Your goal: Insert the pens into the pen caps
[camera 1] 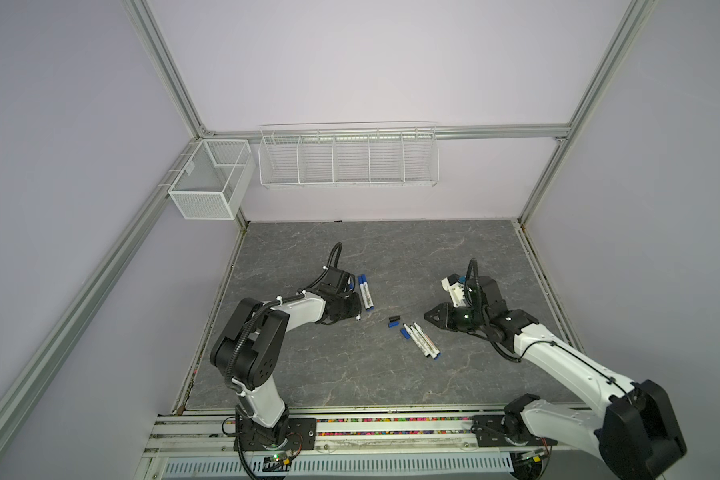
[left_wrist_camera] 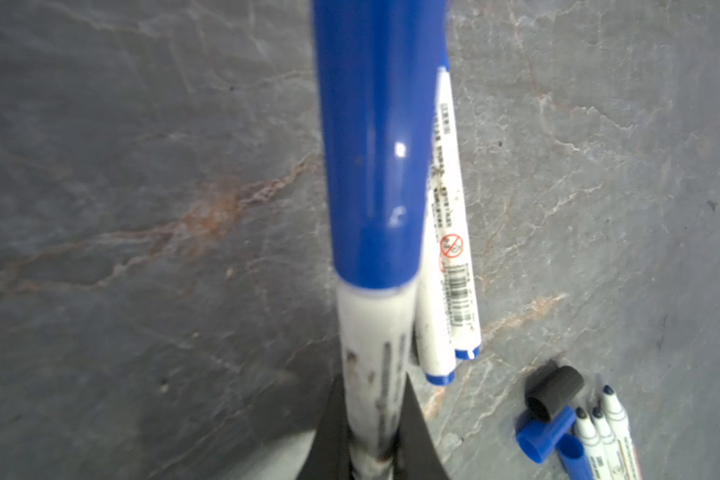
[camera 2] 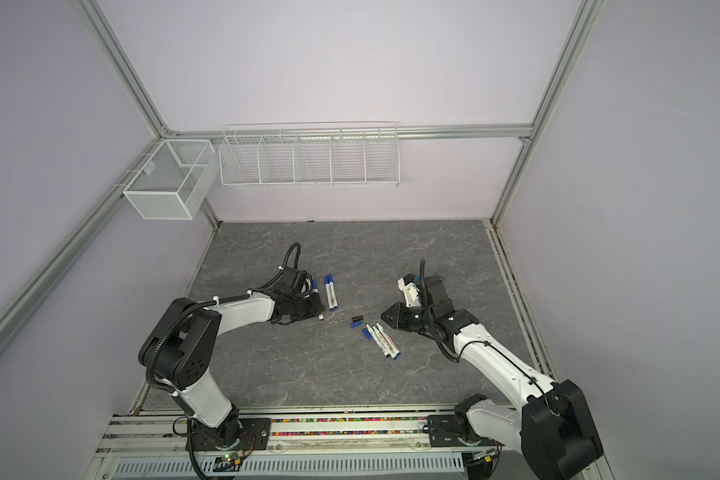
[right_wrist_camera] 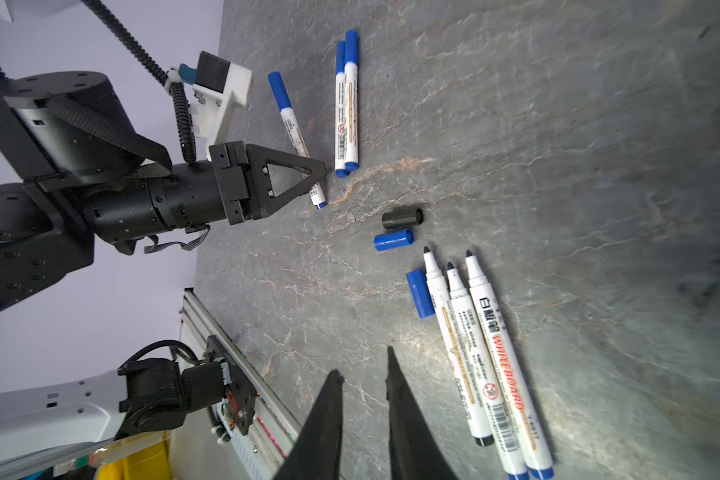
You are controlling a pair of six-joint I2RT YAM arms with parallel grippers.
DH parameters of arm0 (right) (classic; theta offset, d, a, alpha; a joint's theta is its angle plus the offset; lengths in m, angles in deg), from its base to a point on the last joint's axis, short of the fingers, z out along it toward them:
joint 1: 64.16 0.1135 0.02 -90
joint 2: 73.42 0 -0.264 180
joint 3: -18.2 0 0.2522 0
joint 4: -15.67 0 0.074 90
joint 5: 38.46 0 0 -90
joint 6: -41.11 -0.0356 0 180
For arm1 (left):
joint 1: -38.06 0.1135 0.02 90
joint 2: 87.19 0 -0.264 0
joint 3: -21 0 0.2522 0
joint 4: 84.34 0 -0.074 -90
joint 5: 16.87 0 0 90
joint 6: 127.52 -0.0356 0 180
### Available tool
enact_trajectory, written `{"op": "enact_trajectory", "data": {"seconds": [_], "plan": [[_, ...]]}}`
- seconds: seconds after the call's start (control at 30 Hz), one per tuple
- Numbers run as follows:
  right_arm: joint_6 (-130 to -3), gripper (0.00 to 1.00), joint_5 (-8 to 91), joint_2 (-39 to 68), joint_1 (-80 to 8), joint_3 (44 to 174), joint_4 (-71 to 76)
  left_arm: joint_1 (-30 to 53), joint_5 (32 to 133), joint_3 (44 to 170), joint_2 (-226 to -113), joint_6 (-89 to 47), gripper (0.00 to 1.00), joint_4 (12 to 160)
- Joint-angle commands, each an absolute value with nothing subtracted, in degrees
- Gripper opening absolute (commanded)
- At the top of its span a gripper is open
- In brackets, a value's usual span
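Blue-capped pens [right_wrist_camera: 347, 104], two, finished, side by side on the table [right_wrist_camera: 558, 166]. Third capped pen [left_wrist_camera: 371, 332]: clamped in left pincer [right_wrist_camera: 321, 170], beside them. Bare pens [right_wrist_camera: 474, 332], three, near right pincer [right_wrist_camera: 363, 368], which is narrowly parted and empty. Loose: black cap [right_wrist_camera: 402, 218], two blue caps [right_wrist_camera: 393, 241]. About half done.

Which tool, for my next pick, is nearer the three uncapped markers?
Right. The right tool is close beside the uncapped markers; the left tool lies beyond the loose caps.

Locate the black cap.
In both top views the black cap lies near the middle of the table, just beyond a loose blue cap, close to the tips of the three uncapped pens.
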State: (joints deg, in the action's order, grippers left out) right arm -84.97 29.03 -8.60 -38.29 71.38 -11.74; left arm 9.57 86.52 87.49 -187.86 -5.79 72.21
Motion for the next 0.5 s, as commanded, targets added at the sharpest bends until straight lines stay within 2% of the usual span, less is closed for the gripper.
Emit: {"op": "enact_trajectory", "data": {"seconds": [0.0,0.07,0.17,0.37,0.47], "plan": [[-85.9,0.24,36.8,-11.4,-38.6,70.6,-14.4,9.8,86.4,88.3,-190.4,-6.0,0.23,70.4],[-85.5,0.23,39.5,-12.3,-38.7,70.8,-16.6,9.8,86.8,88.3,-190.7,-5.4,0.30,70.9],[-84.2,0.24,36.9,-12.0,-38.9,70.8,-16.7,9.8,87.1,87.4,-190.1,-4.4,0.35,71.9],[-80.3,0.23,35.8,-10.4,-38.3,70.1,-16.5,9.7,88.2,84.0,-186.9,-2.6,0.37,75.1],[-77.0,0.27,36.5,-8.0,-37.1,71.5,-19.2,9.6,88.2,82.3,-184.5,-2.7,0.37,76.0]]}}
